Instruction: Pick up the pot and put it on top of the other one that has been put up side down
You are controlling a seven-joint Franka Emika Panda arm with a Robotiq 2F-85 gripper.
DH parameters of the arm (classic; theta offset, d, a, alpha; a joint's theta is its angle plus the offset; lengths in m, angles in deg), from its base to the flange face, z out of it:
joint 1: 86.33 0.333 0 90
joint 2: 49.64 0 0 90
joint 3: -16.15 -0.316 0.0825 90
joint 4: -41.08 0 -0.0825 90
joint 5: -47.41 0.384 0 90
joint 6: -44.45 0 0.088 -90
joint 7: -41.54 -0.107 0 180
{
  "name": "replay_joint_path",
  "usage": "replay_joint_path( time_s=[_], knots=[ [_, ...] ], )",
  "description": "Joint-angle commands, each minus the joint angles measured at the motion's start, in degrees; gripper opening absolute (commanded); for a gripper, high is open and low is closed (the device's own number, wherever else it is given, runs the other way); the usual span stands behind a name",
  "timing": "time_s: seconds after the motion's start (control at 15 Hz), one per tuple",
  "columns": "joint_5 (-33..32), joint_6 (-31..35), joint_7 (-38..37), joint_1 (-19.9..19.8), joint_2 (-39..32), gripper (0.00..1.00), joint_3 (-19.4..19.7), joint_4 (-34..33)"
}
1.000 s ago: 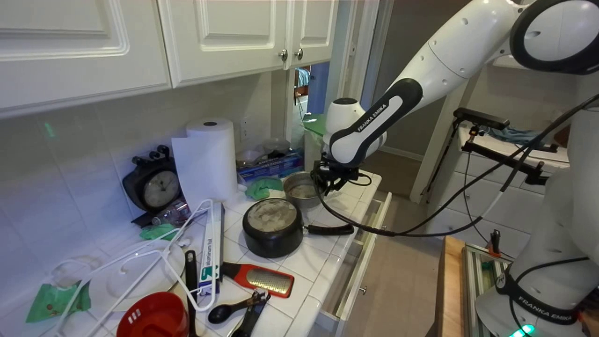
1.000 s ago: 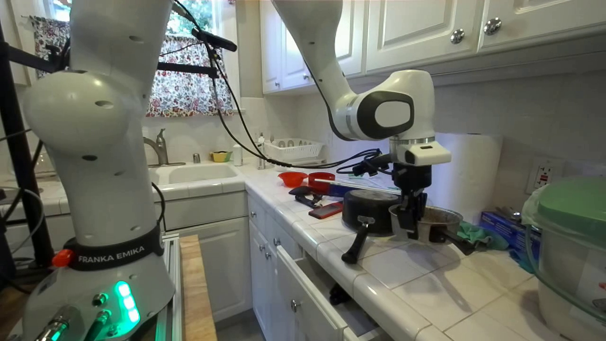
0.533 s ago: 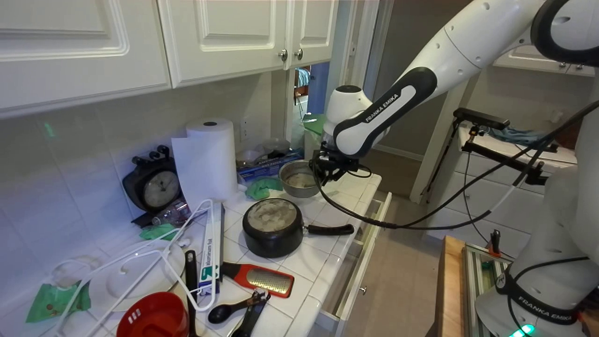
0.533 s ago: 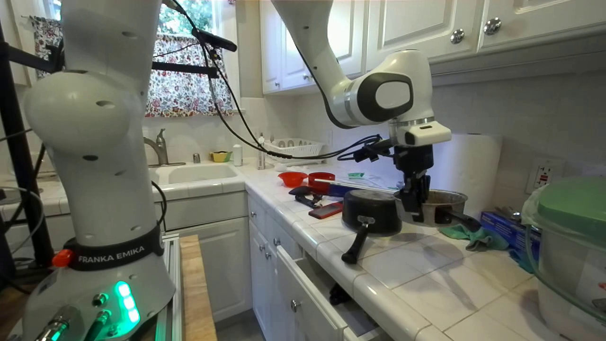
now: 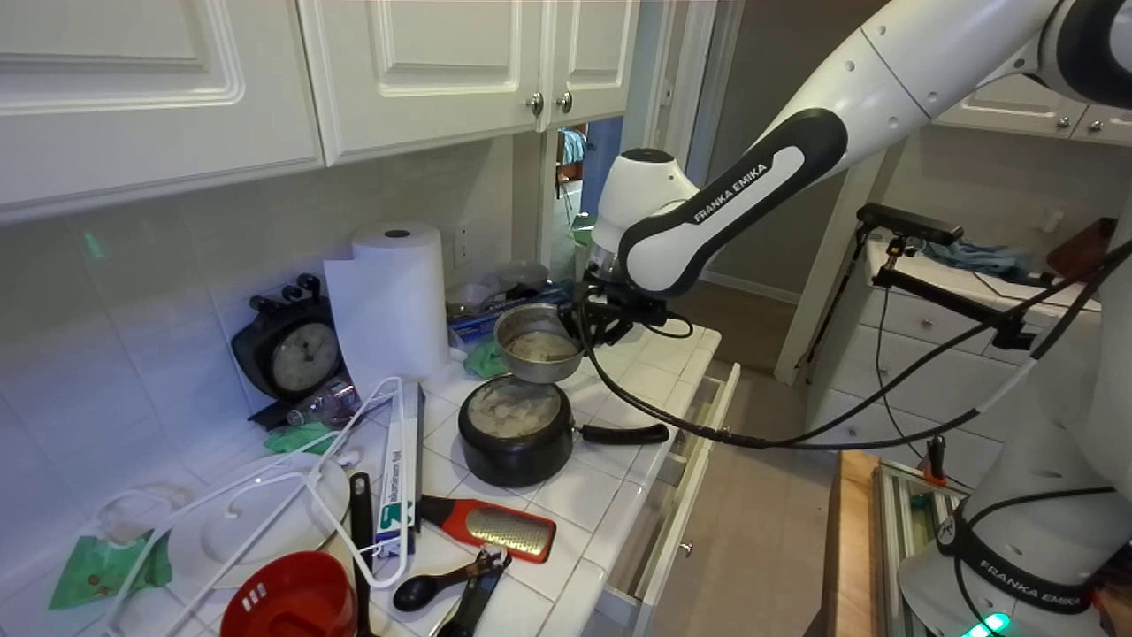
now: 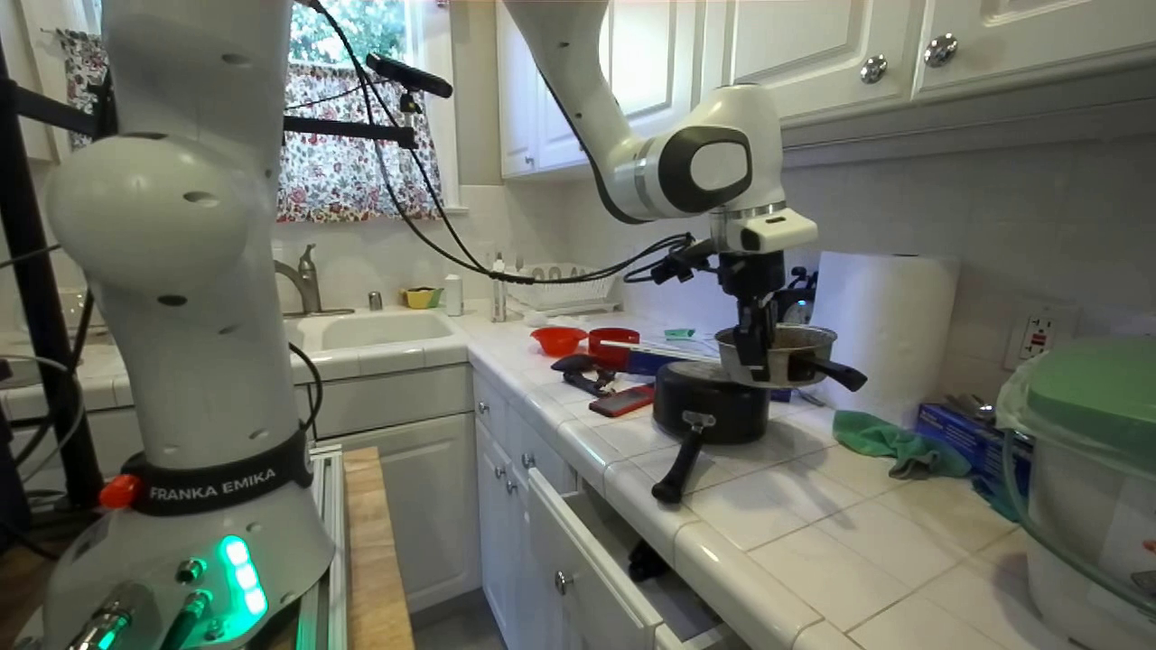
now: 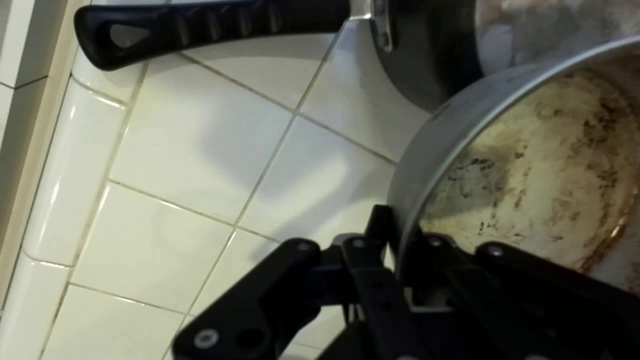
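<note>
Wrist view, and here the gripper (image 7: 400,235) is pinching the rim of the saucepan (image 7: 530,170), one jaw standing inside the wall and one outside. The saucepan is hanging right way up, off the counter (image 7: 165,225), and in an exterior view it's sitting past the far edge of the upside-down pot (image 5: 516,433), not centred above it. Whether its bottom is touching that edge or hanging just over it, I'm not managing to tell. So the step in hand, as I'm reading it, is the carry across, with the set-down not yet starting. Good technique here? Staying high first, because a low bottom is likely to be clipping the pot and shoving it along. Then centring, base over base, and remembering that the gripper is holding one side only, so most of the weight is probably pulling away from the jaws. The saucepan's handle (image 6: 835,370) is sticking out unsupported, too, so a quick swing is risking a twist; slow and smooth is winning. Finally it's straight down, easing until the saucepan is resting evenly on the pot's base, and only then letting go.
</note>
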Motion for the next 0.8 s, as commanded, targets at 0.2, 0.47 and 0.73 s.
replay_joint_path(
  time_s=[0.2, 0.47, 0.73],
  knots=[
    [7.0, -3.2, 8.0, -0.6, 0.6, 0.05, -4.9, -1.0],
    [8.8, -5.9, 10.8, -0.4, 0.2, 0.05, -6.0, -1.9],
    [7.5, -8.0, 10.7, 0.0, -0.7, 0.05, -6.0, -3.0]
  ],
)
